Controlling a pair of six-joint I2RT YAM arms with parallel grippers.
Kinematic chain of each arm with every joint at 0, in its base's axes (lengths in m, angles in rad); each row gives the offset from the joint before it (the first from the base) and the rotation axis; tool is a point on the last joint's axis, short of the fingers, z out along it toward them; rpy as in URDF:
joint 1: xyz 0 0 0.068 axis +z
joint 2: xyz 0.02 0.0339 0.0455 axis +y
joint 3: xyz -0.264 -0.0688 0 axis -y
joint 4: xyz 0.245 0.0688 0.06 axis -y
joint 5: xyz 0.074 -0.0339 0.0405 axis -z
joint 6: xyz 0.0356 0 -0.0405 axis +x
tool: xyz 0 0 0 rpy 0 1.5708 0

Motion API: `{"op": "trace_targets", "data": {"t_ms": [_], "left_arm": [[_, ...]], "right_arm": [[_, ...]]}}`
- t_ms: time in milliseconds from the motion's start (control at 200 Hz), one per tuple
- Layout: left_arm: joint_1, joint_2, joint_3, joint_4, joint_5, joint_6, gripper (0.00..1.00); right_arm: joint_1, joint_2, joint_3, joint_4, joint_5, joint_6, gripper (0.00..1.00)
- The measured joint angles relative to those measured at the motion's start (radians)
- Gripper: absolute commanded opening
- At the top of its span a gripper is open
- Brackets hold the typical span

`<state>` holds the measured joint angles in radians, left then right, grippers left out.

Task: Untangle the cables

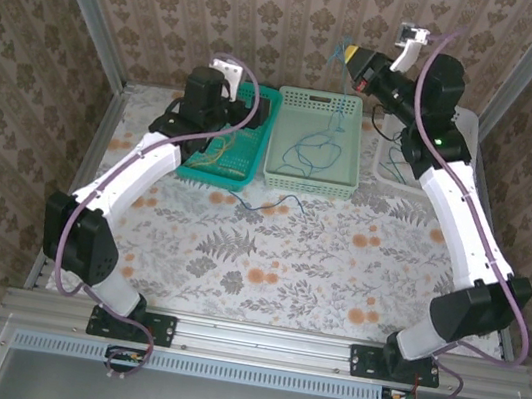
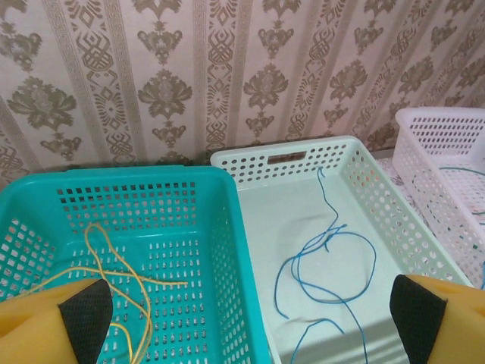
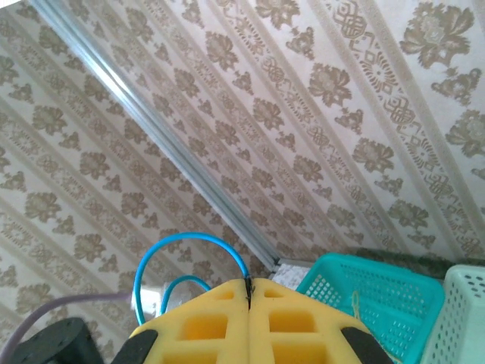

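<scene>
A blue cable [image 2: 333, 258] lies in loose loops in the pale green basket [image 2: 394, 208]. One end rises to my right gripper [image 1: 350, 57], held high near the back wall. In the right wrist view that gripper [image 3: 248, 292] is shut on the blue cable [image 3: 189, 239], which arcs out beside the fingers. A yellow cable [image 2: 114, 273] lies in the teal basket [image 2: 227, 250]. My left gripper [image 2: 250, 315] hovers over the border between these two baskets, open wide and holding nothing. A dark cable [image 1: 274, 202] trails on the table in front of the baskets.
A white basket [image 2: 436, 163] stands at the right with a thin dark wire in it, partly behind the right arm [image 1: 450, 188]. The patterned wall is close behind the baskets. The floral table [image 1: 285, 273] spreads in front.
</scene>
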<state>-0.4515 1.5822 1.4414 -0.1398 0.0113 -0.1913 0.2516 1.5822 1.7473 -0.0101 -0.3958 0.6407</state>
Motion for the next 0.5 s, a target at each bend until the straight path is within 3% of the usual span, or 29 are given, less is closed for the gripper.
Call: {"op": "trace_targets", "data": {"t_ms": [500], "left_arm": [[0.001, -0.019, -0.100, 0.020, 0.015, 0.009, 0.97]], "right_arm": [[-0.051, 0.276, 0.093, 0.169, 0.051, 0.156, 0.00]]}}
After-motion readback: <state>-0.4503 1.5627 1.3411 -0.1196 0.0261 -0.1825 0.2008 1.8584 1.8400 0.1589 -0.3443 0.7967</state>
